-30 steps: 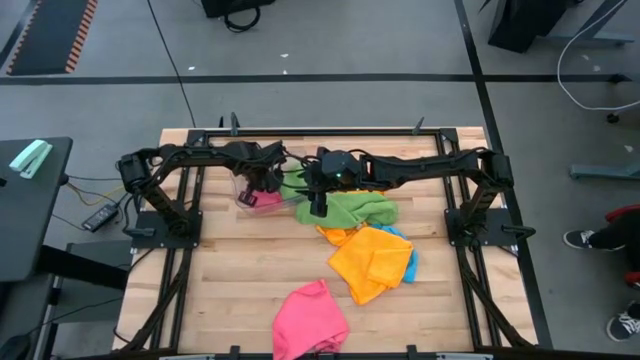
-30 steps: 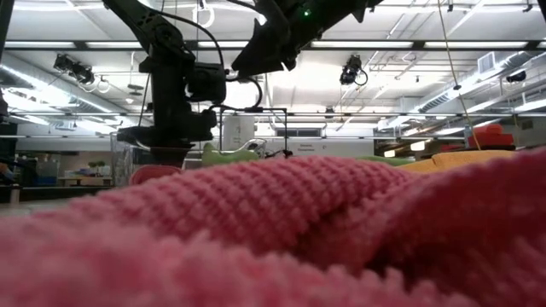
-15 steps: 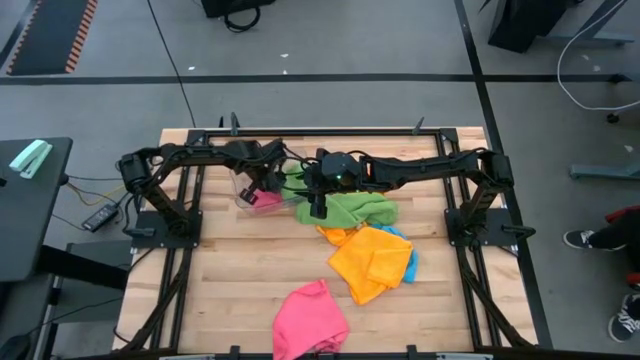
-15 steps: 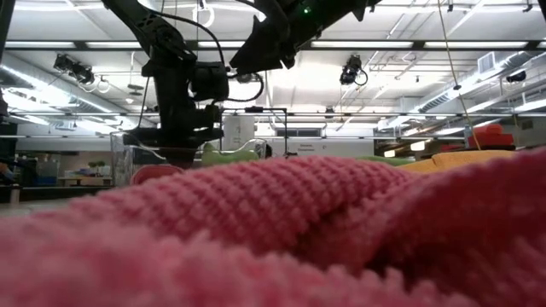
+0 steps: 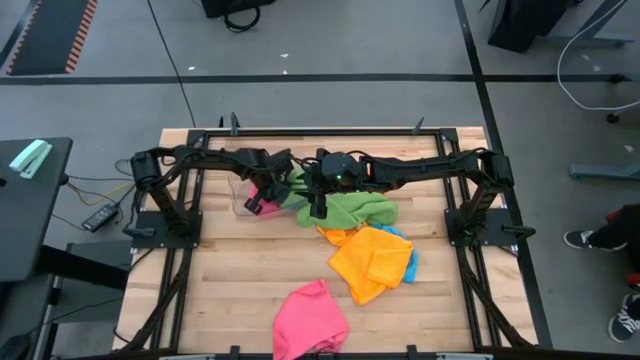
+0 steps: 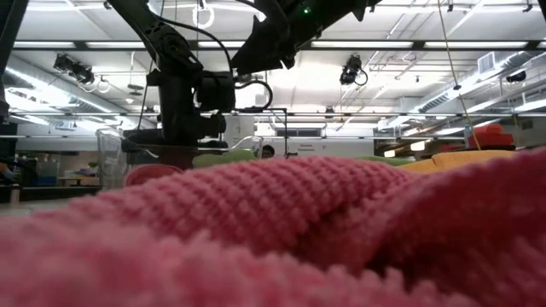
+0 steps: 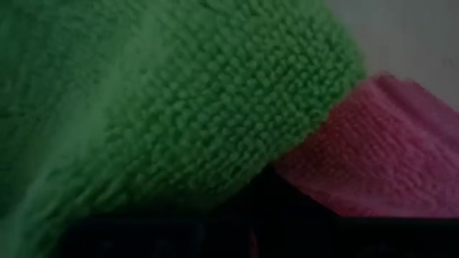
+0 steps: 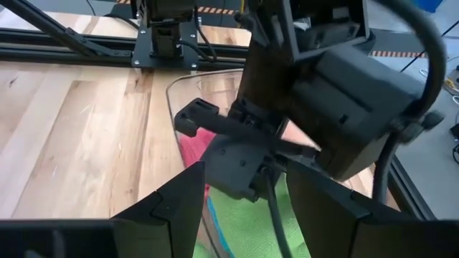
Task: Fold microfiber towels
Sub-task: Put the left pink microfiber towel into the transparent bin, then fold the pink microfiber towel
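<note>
Over the far middle of the table, my left gripper (image 5: 262, 199) is pressed together inside the clear tub (image 5: 240, 188), apparently pinching cloth. Its wrist view shows only green towel (image 7: 165, 107) and pink towel (image 7: 380, 158) crowded against the lens, so I cannot tell which one it holds.

My right gripper (image 5: 318, 207) hovers just right of it over the spread green towel (image 5: 350, 208), fingers apart, holding nothing.

Judgement: lift straight up and slowly, so only one cloth clears the rim and the tub does not tip. Keep the right gripper out of the way until the cloth hangs free.

Count from above:
- green towels, one pile, layers unclear
- orange towels (image 5: 370, 260), at least two, with a blue towel (image 5: 408, 262) edge beneath
- pink towel (image 5: 310, 318), one at the near edge, another in the tub
- tubs, one
</note>
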Controlling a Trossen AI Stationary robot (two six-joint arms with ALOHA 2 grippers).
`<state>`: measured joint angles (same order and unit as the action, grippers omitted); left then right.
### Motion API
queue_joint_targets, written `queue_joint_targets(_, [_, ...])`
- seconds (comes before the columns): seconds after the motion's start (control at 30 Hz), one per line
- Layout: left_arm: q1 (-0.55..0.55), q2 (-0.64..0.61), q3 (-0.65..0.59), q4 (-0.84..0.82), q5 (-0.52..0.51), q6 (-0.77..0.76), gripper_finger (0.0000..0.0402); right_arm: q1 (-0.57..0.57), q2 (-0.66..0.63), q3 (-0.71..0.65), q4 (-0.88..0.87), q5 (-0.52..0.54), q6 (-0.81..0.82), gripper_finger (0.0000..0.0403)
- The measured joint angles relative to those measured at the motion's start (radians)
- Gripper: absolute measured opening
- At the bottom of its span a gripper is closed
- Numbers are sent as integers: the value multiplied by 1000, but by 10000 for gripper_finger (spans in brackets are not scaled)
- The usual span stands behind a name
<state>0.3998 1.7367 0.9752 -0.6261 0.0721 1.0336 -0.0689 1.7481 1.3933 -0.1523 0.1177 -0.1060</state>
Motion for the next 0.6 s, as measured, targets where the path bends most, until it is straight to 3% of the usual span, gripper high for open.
queue_joint_targets(0.27, [-1,-50,12,-50,-82,-46,29,0,0,0,-6,0,2,206])
queue_joint_targets(0.6, [-10,-206,96,-215,-133,-185,8,-1,0,0,-5,0,-3,206])
